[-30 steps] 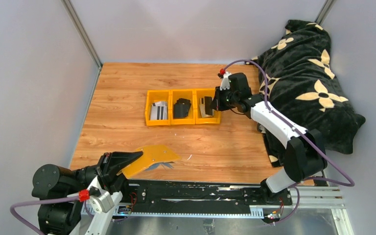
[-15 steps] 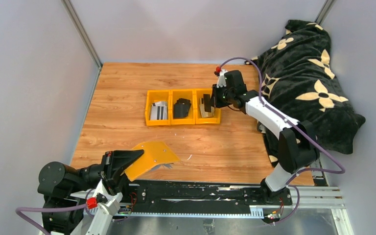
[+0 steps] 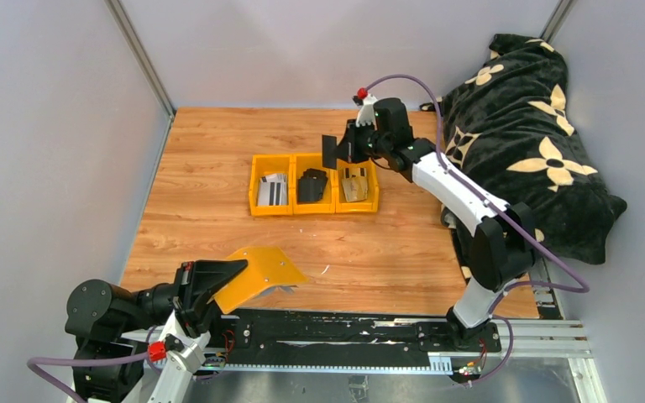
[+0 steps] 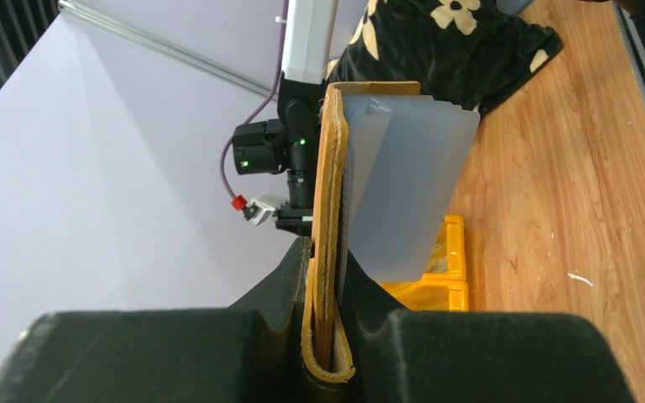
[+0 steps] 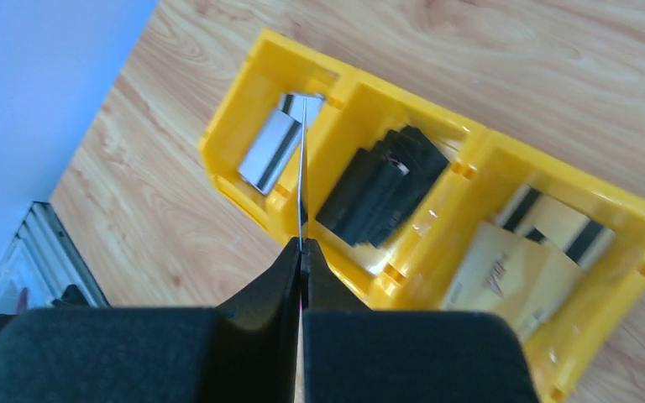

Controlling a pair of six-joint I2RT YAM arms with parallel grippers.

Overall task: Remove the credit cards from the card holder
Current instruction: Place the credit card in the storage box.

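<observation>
The card holder (image 3: 260,270) sits well in front of the row of yellow bins (image 3: 270,211), on the robot's side. It appears raised off the desk (image 3: 218,168), and the left hand (image 4: 326,285) pinches it at its folded end. It looks like soft mustard leather, light and floppy, so a grip at the fold should steady it best. Its clear sleeves (image 4: 411,193) fan out limp and glossy, and are probably slick. Just above the bins, the right hand (image 5: 301,252) is pressed together on a dark credit card (image 3: 329,151) held on edge. The card is thin, stiff, smooth plastic, light and likely to pivot unless flat pads clamp it near one short edge. Inside the bins lie a grey striped card (image 5: 269,155), a pile of black cards and tan cards (image 5: 512,260).
</observation>
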